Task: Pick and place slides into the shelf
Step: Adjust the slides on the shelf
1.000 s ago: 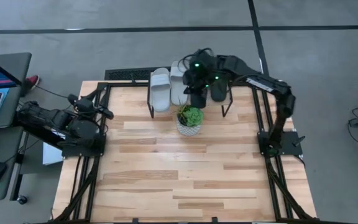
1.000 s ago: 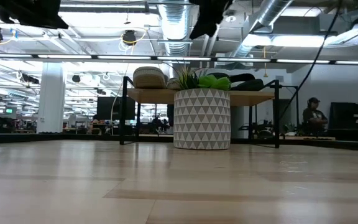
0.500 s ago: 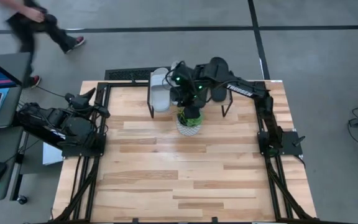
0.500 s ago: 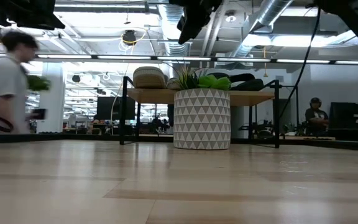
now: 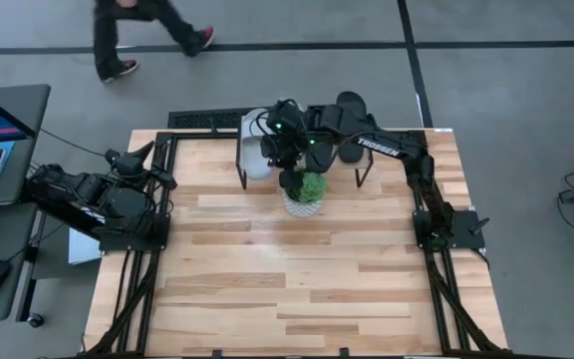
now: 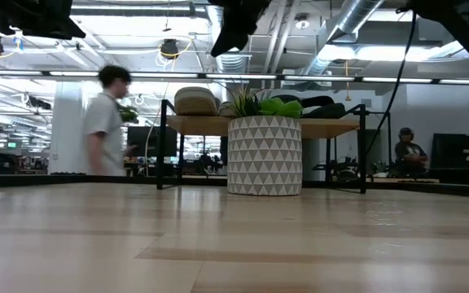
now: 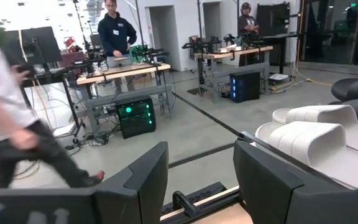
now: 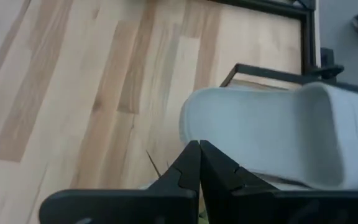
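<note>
The shelf (image 6: 332,127) stands at the table's far edge. Two light grey slides (image 7: 312,134) lie on their soles on its left half, one showing in the high view (image 5: 255,152). The black slides (image 5: 351,120) lie on its right half, partly under my right arm. My right gripper (image 5: 291,178) hangs shut and empty above the shelf's near edge, beside the grey slide (image 8: 278,137), its fingers (image 8: 199,155) slanting down. My left gripper (image 7: 201,180) waits open at the table's left edge (image 5: 157,168), pointing level toward the shelf.
A potted plant in a white patterned pot (image 5: 305,194) stands just in front of the shelf, below my right gripper (image 6: 265,155). A person (image 5: 147,30) walks past beyond the far edge. The near half of the table (image 5: 287,289) is bare wood.
My right gripper, shut all along, has swung from over the black slides toward the table's left edge and a little nearer, ending above the plant beside the grey slides. A person has walked along behind the table.
</note>
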